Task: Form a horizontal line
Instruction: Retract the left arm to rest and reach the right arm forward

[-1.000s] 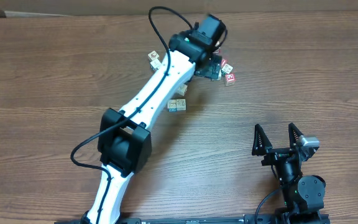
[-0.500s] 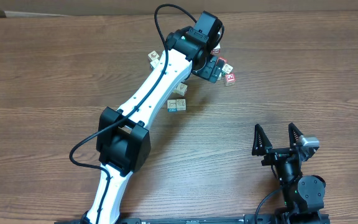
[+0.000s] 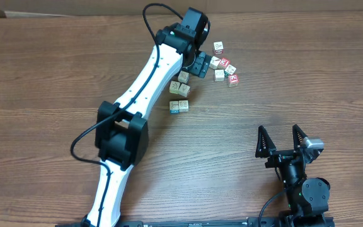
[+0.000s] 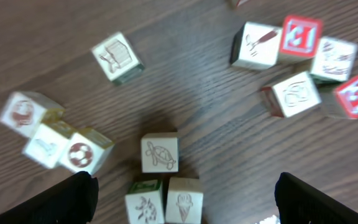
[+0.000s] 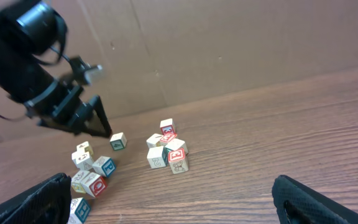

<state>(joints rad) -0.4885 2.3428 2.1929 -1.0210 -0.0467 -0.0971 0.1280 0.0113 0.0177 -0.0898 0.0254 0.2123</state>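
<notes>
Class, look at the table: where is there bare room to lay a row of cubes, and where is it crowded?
Free: the table left of the left arm, and the stretch between the cubes and the right gripper. Crowded: around the left gripper.

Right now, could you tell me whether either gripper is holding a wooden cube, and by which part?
Nothing is held: the left gripper hangs open above the picture cubes, the right gripper stands open well apart.

Leftmost cubes are blurred; bottom cubes are cut off.
</notes>
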